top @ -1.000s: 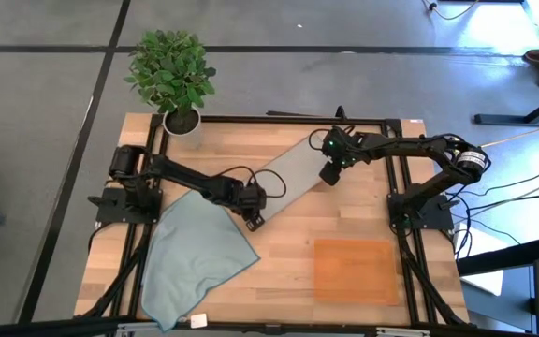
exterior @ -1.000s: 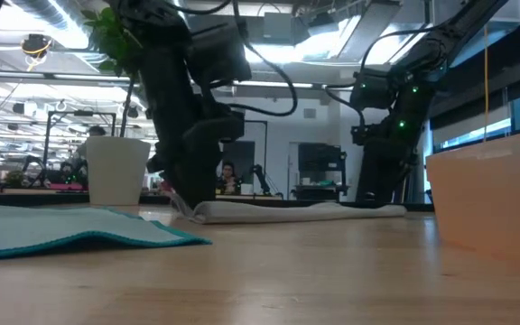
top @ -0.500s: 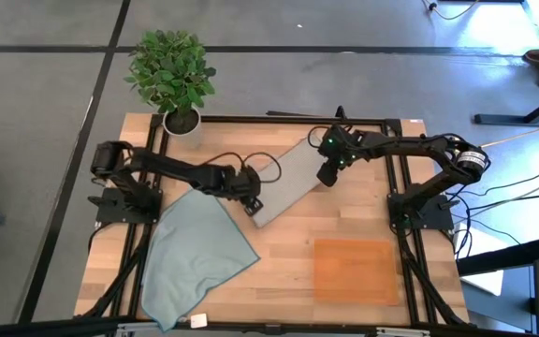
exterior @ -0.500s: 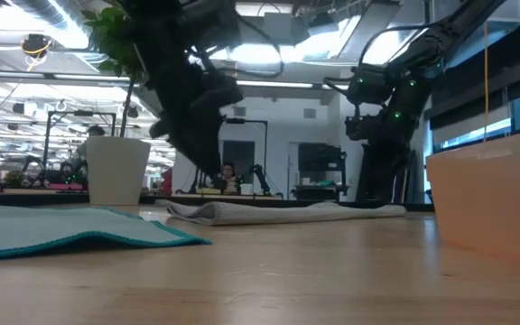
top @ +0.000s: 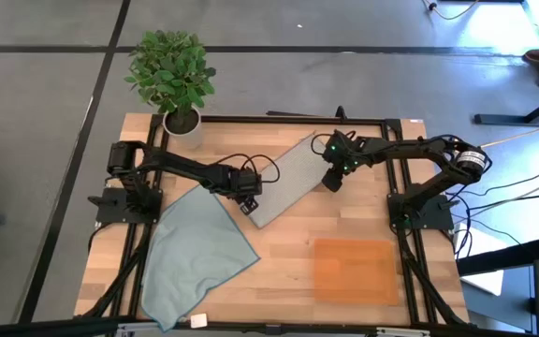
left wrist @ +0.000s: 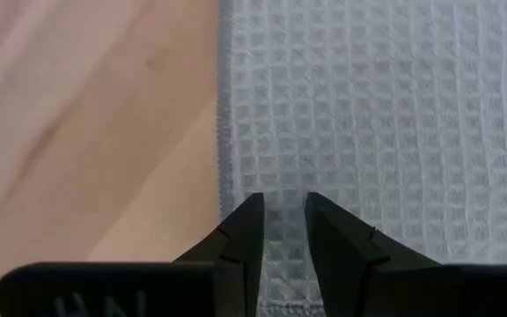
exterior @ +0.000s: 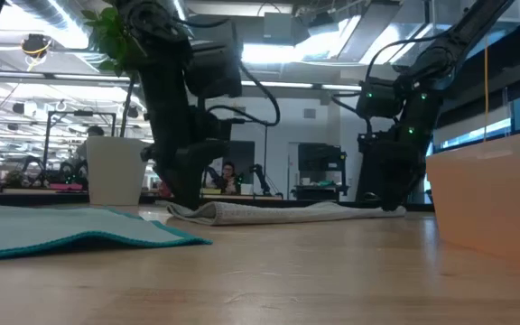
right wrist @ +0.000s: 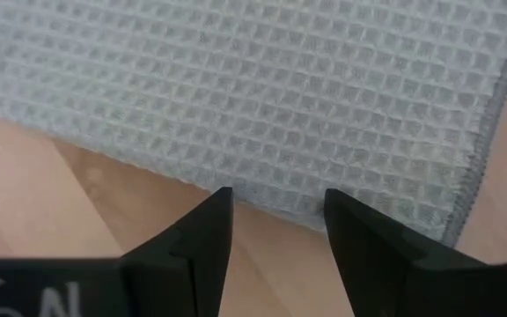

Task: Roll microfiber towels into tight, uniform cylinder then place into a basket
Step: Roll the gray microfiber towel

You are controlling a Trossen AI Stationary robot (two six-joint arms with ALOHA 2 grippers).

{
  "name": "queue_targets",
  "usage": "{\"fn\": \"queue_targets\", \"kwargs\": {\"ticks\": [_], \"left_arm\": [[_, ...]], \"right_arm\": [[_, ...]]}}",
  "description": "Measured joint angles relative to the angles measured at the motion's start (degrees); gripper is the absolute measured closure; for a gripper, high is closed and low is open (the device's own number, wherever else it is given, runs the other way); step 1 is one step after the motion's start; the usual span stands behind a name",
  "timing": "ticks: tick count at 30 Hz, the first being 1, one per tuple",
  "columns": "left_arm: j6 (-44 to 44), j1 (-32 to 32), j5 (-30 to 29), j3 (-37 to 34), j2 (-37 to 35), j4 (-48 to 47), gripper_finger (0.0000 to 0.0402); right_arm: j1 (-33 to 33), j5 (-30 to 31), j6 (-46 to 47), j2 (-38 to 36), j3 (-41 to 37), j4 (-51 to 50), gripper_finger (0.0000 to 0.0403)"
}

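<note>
Light grey-beige waffle-weave microfiber towel (top: 286,179) lying flat as a long folded strip, set diagonally across the far middle of the pale wood bench (top: 288,245). Left pincer (left wrist: 279,227) over its nearer short end, fingers barely parted above the weave just inside the hem. Right pincer (right wrist: 273,221) at the far end by the long edge, partly open, holding nothing. Pale blue-grey cloth (top: 195,255) spread at near left. Shallow orange-brown rectangular basket (top: 355,270) at near right. White plant pot (top: 182,122) at far left corner.
</note>
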Motion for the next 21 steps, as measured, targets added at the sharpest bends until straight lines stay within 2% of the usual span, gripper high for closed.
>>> {"fn": "queue_targets", "kwargs": {"ticks": [4, 8, 13, 18, 21], "left_arm": [[-0.2, -1.3, 2.2, 0.1, 0.5, 0.3, 0.0321], [-2.1, -3.7, 4.0, 0.2, 0.5, 0.5, 0.0321], [-1.8, -6.9, 10.2, 0.3, 1.0, 4.0, 0.0321], [-2.0, -9.0, 10.7, 0.1, 1.2, 7.9, 0.0321], [-1.2, -8.9, 10.9, 0.4, 0.3, 6.9, 0.0321]], "right_arm": [[-0.5, 3.1, 0.0, 1.0, -0.7, 1.9, 0.0221], [-1.3, 3.5, -0.2, 2.0, -0.6, 3.5, 0.0221], [-2.5, 3.5, -1.6, 2.5, -0.7, 7.5, 0.0221], [-3.8, 4.1, -1.5, 2.4, -0.7, 10.0, 0.0221], [-3.9, 2.9, -1.3, 0.9, 0.4, 7.7, 0.0221]]}}
